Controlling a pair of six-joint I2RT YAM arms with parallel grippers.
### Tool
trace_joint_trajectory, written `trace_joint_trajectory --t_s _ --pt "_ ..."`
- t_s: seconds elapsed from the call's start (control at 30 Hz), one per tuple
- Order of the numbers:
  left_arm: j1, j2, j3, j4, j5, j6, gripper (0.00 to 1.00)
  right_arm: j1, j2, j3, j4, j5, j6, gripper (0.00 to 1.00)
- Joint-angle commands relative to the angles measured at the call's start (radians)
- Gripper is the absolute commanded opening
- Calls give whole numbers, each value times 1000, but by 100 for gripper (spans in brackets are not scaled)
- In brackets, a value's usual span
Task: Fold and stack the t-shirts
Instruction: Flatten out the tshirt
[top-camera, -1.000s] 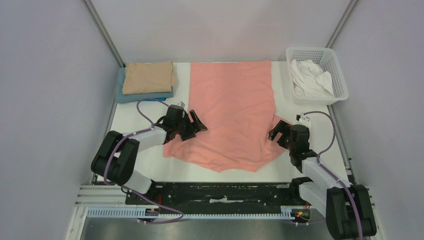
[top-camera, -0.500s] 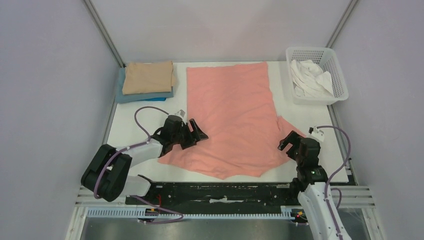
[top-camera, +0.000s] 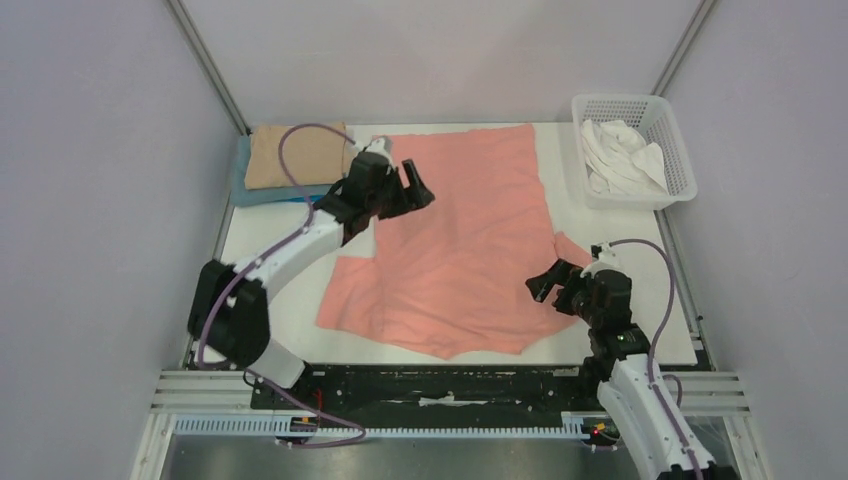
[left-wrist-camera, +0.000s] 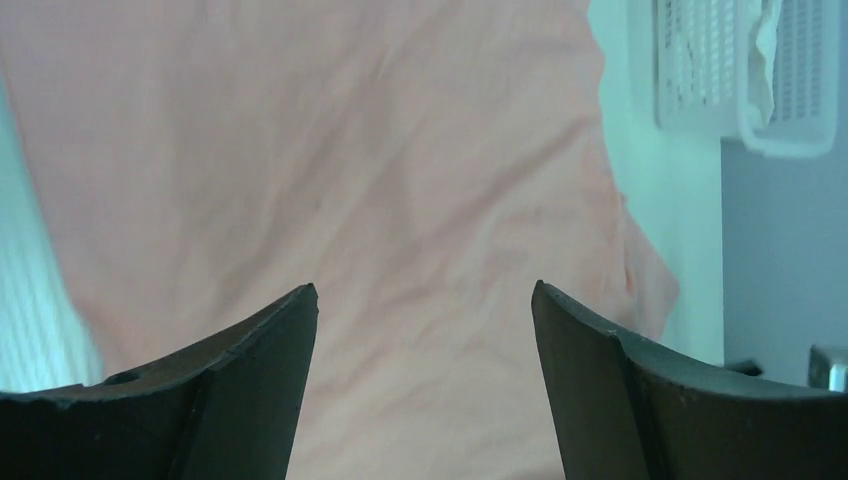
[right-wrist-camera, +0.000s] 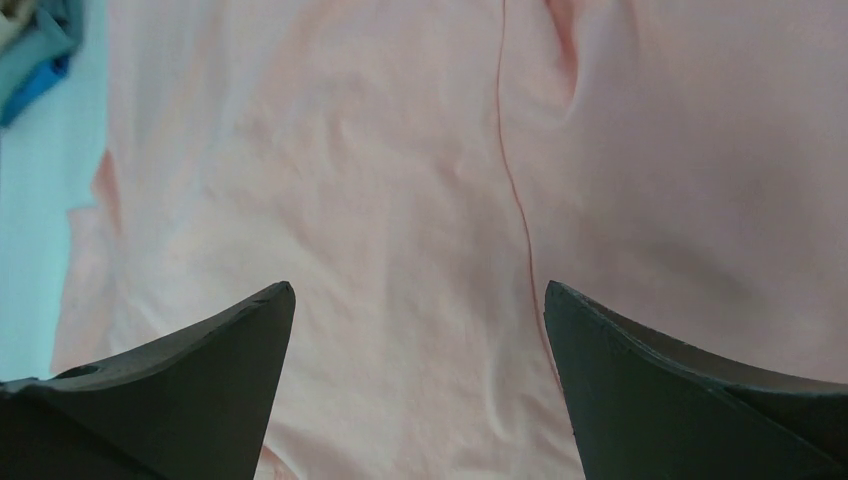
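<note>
We see the left fingers (left-wrist-camera: 240, 385) spread wide apart, gripping nothing, with salmon-pink cloth showing between them. The right fingers (right-wrist-camera: 190, 375) are likewise parted and empty (a seam of the cloth runs between them). From overhead, the left fingers are over the far left part of the salmon-pink t-shirt (top-camera: 460, 230) and the right ones at its near right side, beside a sleeve. Neither touches the cloth. The shirt lies spread across the middle of the white bench (top-camera: 270, 250). In the far left corner a folded tan t-shirt (top-camera: 295, 155) rests on a blue t-shirt (top-camera: 240, 188). At far right, a crumpled white t-shirt (top-camera: 620, 160) lies in a white mesh basket (top-camera: 682, 160).
</note>
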Motion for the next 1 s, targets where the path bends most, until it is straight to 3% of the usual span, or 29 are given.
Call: trace_joint_trajectory --t_s 0.0,0.1,0.2,0.33,0.47,0.63,0.8,0.87,0.97 --pt "14 343 318 -162 -88 150 84 174 139 5 159 91 37 98" --pt "20 573 553 -259 -170 180 84 288 261 25 219 267 58 98" --pt "36 739 749 -369 -155 187 84 312 415 98 184 409 47 98" --pt "39 811 776 -397 -126 168 84 311 598 152 216 490 55 98" --pt "38 746 602 -359 -96 122 85 312 759 211 265 487 56 98" --pt "8 531 140 -162 37 -33 85 312 994 422 238 523 -12 98" --pt "-168 251 -311 118 138 -229 85 311 1282 720 206 507 -110 98" --pt "-277 181 -390 160 128 -294 85 315 1397 852 223 416 -139 98" --pt "-399 146 -373 198 113 -303 85 333 1564 1051 229 312 -206 98"
